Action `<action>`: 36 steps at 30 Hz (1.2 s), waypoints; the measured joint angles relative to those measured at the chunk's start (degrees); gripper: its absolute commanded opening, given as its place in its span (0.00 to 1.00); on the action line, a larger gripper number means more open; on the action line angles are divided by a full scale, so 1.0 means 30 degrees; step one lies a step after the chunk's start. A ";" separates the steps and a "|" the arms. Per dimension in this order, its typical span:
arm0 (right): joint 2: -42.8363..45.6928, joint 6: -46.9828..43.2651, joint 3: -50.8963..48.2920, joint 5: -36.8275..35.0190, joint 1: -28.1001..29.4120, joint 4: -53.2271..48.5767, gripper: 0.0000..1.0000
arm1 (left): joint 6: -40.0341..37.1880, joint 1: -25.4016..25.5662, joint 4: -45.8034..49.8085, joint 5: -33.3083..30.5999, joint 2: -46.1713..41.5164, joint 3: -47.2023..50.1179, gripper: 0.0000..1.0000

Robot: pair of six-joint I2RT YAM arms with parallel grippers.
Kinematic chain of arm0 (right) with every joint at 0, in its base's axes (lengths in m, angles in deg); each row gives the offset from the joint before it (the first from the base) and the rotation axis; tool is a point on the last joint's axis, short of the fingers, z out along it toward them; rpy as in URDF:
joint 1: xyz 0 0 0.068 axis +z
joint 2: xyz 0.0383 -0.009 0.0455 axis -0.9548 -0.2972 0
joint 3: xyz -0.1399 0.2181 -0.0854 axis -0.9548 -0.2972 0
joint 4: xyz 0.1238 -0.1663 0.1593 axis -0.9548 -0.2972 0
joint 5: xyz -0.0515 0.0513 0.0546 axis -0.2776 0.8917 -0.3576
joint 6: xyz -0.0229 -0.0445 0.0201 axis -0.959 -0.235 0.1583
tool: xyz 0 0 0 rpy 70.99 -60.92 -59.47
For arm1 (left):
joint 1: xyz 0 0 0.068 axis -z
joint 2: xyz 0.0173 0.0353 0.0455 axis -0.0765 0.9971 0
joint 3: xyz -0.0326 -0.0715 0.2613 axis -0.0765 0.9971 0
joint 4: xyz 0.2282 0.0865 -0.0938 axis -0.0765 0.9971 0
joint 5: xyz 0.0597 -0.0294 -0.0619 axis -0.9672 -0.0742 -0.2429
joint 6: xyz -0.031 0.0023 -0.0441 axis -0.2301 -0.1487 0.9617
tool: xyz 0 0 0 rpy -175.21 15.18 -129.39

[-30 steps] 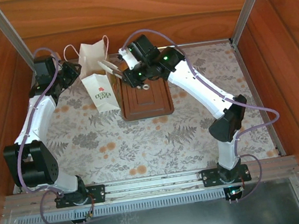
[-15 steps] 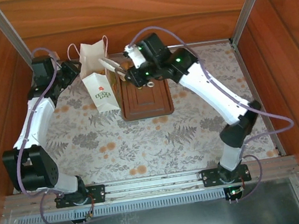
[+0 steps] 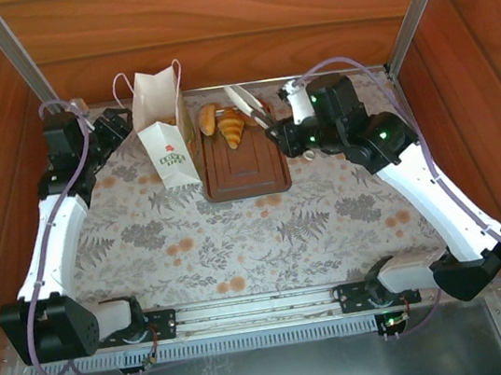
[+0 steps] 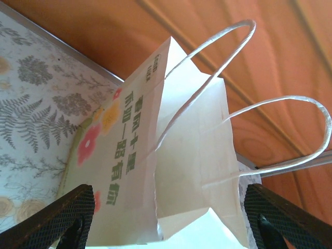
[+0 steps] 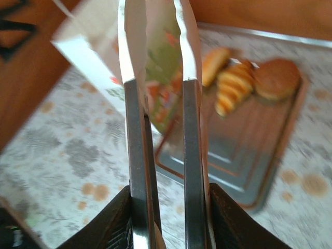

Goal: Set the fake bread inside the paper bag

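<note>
Right arm swung from brown tray's [image 3: 247, 177] far-left corner to past its right edge | right gripper [image 5: 168, 218] clamped on metal tongs [image 5: 136, 155], blades empty | left gripper [image 4: 171, 228] spread wide, facing upright paper bag [image 4: 192, 155], not gripping, probably finished steadying it | fake bread [image 5: 233, 88]: three pieces along tray's far edge, bag just left | worktop's [image 3: 240, 246] near side free.

White paper bag [image 4: 192, 155] printed with green lettering and red and yellow flowers, beyond the left gripper's [image 4: 168, 202] black, cross-hatched fingers [image 4: 57, 220]. Between the right gripper's [image 5: 165, 218] dark fingers [image 5: 111, 218], silver tongs [image 5: 137, 155]. Beyond them, a golden-yellow striped croissant [image 5: 232, 88], a brown bun [image 5: 276, 78], a glossy brown tray [image 5: 244, 155], and a cream tablecloth [image 5: 78, 150] patterned with grey ferns and orange blossoms.
</note>
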 measured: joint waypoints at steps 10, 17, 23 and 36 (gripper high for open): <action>-0.2929 0.1464 -0.3847 -0.2761 -0.0095 0.0146 0.36 | 0.0590 0.0000 0.0015 -0.2273 -0.3650 0.3410 0.89; -0.7475 0.1807 -0.2047 -0.3504 0.0124 0.0605 0.37 | 0.1005 -0.0073 -0.0029 -0.2958 -0.4758 0.4976 0.91; -1.1060 0.2098 0.0685 -0.4051 0.0430 0.0707 0.38 | 0.1100 -0.0182 -0.0240 -0.2929 -0.4714 0.5224 0.91; -1.3610 0.2616 0.3526 -0.4830 0.0459 0.0226 0.41 | 0.1392 -0.0736 -0.0794 -0.2732 -0.4444 0.5523 0.91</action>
